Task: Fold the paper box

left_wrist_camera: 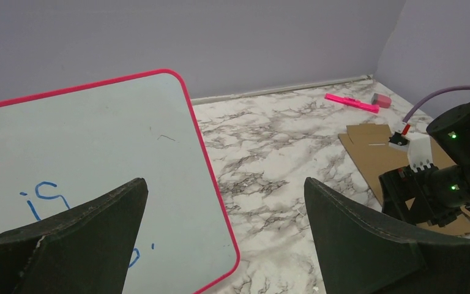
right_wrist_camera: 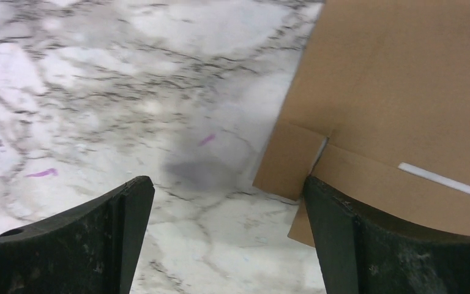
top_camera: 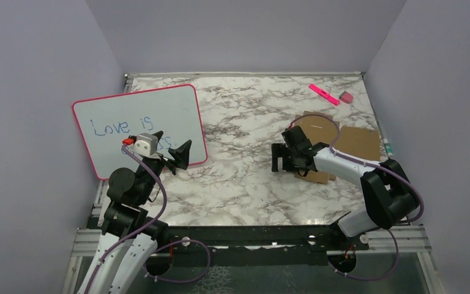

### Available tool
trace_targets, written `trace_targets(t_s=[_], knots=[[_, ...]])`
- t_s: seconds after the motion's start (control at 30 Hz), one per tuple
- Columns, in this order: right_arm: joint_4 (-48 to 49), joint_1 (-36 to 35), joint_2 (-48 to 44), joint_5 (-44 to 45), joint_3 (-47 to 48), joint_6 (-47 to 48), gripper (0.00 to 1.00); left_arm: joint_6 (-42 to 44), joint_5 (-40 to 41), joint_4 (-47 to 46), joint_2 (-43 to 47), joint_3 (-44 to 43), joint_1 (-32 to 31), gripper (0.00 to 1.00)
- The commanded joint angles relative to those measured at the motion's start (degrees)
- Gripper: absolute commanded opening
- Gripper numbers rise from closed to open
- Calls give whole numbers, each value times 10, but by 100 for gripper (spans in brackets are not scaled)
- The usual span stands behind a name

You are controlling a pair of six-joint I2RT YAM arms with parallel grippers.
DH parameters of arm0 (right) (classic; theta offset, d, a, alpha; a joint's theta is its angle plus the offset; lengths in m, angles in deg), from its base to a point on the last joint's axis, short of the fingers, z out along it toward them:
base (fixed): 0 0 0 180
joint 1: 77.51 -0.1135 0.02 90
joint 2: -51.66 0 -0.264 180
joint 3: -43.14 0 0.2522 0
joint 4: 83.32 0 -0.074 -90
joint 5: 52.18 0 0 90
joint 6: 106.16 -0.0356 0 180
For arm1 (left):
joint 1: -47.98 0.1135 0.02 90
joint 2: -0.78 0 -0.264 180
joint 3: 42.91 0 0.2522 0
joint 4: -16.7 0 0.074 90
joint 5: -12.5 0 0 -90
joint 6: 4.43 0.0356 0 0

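We see the right jaws spread wide and holding nothing, low over the marble surface [top_camera: 238, 122] at the left edge of the paper box [top_camera: 358, 142]. The box lies flat as an open sheet. Its corner tab reaches just inside the jaws' right-hand finger [right_wrist_camera: 379, 245], and the rest stretches ahead and to the right of them. A white strip [right_wrist_camera: 443, 180] marks the sheet beside that finger. Our left jaws are likewise spread and empty, above the near right corner of the pink-framed whiteboard [top_camera: 159, 107], with the box well off to their right. Beyond the box lie a pink marker [top_camera: 324, 94] and an eraser [top_camera: 346, 97].
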Motion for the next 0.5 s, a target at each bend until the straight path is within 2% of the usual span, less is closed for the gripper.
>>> trace_targets(t_s=[0.0,0.3,0.47], knots=[[73,-24,34,-54,29,-17,98,7,-6,-8,5,4,-3,99],[136,-80,193,-86,189,1,98,9,-6,-4,-2,4,-3,99],[110,-91,242,-119,304,41,98,9,-11,-3,-9,4,-3,99]])
